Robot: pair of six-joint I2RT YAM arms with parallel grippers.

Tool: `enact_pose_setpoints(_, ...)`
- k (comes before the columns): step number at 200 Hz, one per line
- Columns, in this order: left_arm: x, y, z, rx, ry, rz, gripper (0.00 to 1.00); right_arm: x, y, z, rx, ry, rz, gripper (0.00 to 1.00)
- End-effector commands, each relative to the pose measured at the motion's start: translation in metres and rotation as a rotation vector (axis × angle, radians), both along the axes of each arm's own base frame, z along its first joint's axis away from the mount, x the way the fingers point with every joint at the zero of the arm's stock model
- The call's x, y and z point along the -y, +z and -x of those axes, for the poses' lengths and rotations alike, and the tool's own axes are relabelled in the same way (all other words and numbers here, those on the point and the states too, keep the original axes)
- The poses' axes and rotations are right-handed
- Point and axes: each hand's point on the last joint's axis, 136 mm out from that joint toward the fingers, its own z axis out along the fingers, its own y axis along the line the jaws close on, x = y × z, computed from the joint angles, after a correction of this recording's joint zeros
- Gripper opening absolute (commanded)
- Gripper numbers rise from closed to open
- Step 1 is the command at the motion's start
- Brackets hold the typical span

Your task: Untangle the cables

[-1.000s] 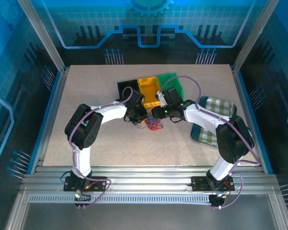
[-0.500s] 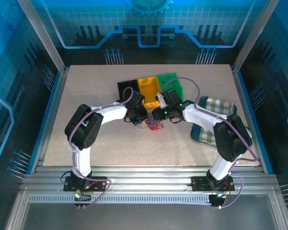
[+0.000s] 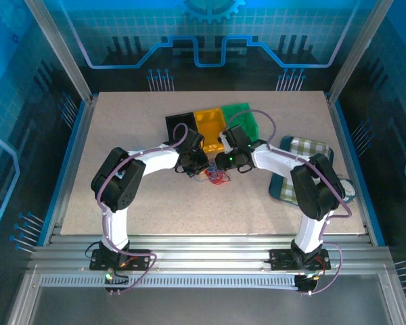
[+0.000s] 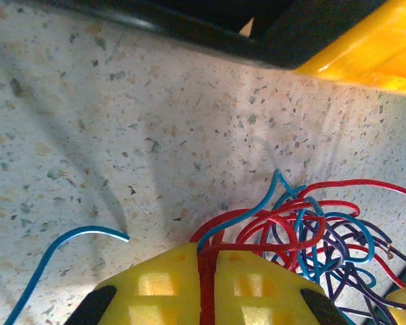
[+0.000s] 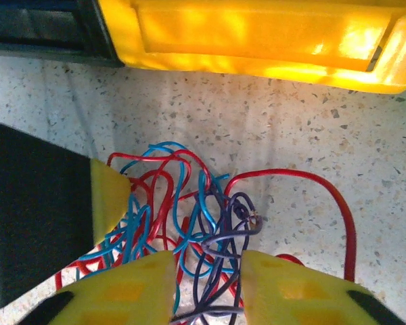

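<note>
Looking left to right from above, a black bin (image 3: 178,124), a yellow bin (image 3: 209,122) and a green bin (image 3: 241,115) stand in a row on the counter (image 3: 135,135), and the cables (image 3: 216,177) lie bunched just in front of them. The wrist views give what the top view is too far to show: the left pincer (image 4: 206,263) is pressed together on a red strand; the right pincer (image 5: 210,267) is spread a little, dark strands in its gap.

My speckled beige surface (image 3: 189,203) sits enclosed by blue-lit panels (image 3: 122,40) at nine, twelve and three o'clock; aluminium rails (image 3: 203,247) run at six.
</note>
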Motion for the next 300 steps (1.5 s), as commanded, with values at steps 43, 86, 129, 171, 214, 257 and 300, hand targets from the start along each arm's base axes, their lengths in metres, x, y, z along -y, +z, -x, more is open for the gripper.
enact_pose_setpoints(43,-0.007,-0.008,0.015,-0.038,-0.011,-0.035,0.0,0.001,0.021,-0.01,0.06,-0.006,0.024,0.0)
enact_pose_setpoints(86,-0.01,-0.018,0.02,-0.068,0.006,-0.034,0.0,0.003,0.07,-0.018,0.168,-0.039,-0.044,0.0)
enact_pose_setpoints(129,-0.014,-0.026,0.023,-0.09,0.024,-0.03,0.0,0.006,0.127,-0.028,0.263,-0.076,-0.165,0.0)
enact_pose_setpoints(171,-0.021,-0.039,0.03,-0.123,0.06,-0.021,0.0,0.019,0.169,-0.038,0.342,-0.127,-0.238,0.0)
enact_pose_setpoints(214,-0.032,-0.047,0.038,-0.148,0.082,-0.035,0.0,0.049,0.205,-0.053,0.433,-0.205,-0.258,0.0)
enact_pose_setpoints(257,-0.036,-0.046,0.04,-0.142,0.095,-0.038,0.0,0.082,0.213,-0.066,0.451,-0.288,-0.247,0.0)
enact_pose_setpoints(300,-0.032,-0.042,0.037,-0.129,0.09,-0.016,0.0,0.104,0.185,-0.093,0.381,-0.387,-0.171,0.0)
